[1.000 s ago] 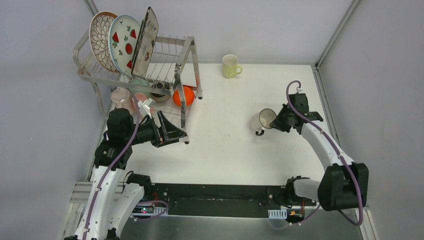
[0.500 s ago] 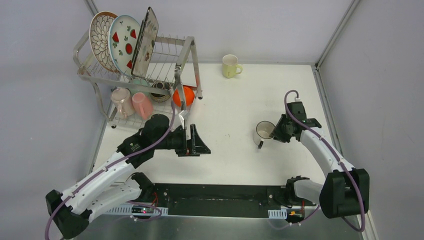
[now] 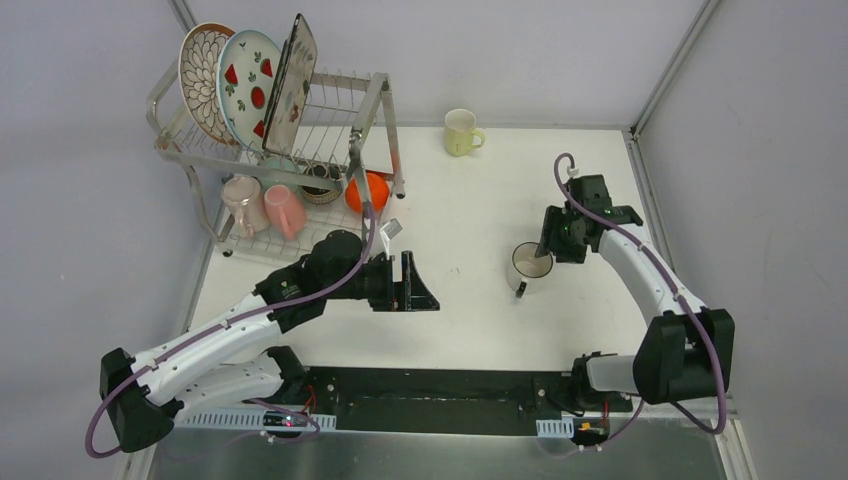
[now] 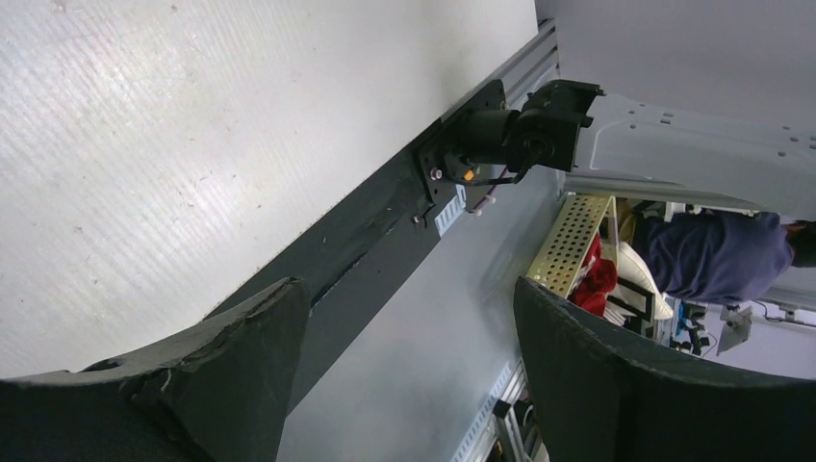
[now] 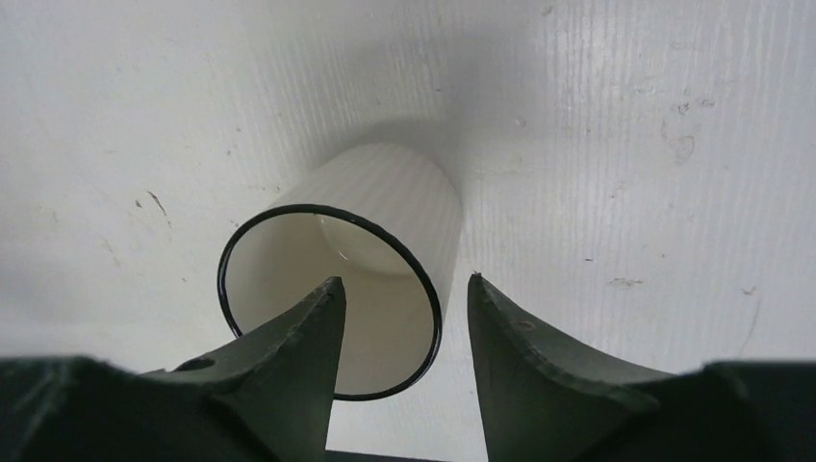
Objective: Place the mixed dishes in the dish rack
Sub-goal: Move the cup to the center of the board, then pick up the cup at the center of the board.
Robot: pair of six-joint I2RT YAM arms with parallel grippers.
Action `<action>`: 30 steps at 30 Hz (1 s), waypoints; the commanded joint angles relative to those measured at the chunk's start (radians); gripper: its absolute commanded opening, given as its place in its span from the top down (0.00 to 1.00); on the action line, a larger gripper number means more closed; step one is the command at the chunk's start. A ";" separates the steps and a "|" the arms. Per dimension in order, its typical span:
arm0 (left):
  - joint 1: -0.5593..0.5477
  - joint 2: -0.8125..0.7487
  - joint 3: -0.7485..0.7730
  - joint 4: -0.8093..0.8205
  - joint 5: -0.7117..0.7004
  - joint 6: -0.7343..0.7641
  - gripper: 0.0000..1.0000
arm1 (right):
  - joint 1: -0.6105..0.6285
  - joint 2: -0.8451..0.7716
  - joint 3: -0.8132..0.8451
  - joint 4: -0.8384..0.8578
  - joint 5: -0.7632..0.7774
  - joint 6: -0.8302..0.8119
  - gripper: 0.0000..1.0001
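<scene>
A white mug with a dark rim stands upright on the table right of centre. My right gripper hangs just above it, open. In the right wrist view one finger is over the white mug's mouth and the other finger is outside its wall, neither pressing on it. My left gripper is open and empty over the table's middle, pointing right. The dish rack at the back left holds three plates on top. Below are a pink mug, a paler mug, a brown bowl and an orange bowl.
A yellow mug stands alone near the back wall. The black base strip along the near table edge and the right arm's base show in the left wrist view, between my left gripper's fingers. Grey walls close in both sides.
The right gripper set the tilted white mug upright on the table and opened off it. The left arm swung away from the rack, rightward to the table's middle.
</scene>
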 commanded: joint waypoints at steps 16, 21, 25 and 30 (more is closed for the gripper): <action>-0.004 0.001 0.063 0.043 -0.022 0.062 0.20 | -0.002 0.224 0.112 -0.086 -0.020 -0.201 0.67; -0.006 0.021 0.083 0.042 -0.030 0.069 0.21 | -0.002 0.121 0.065 -0.025 -0.019 -0.172 0.95; -0.006 0.049 0.098 0.042 -0.042 0.044 0.21 | -0.002 0.011 0.014 0.047 -0.094 -0.132 1.00; -0.006 0.083 0.124 0.046 -0.048 0.032 0.21 | -0.002 -0.179 -0.090 0.173 -0.214 -0.043 1.00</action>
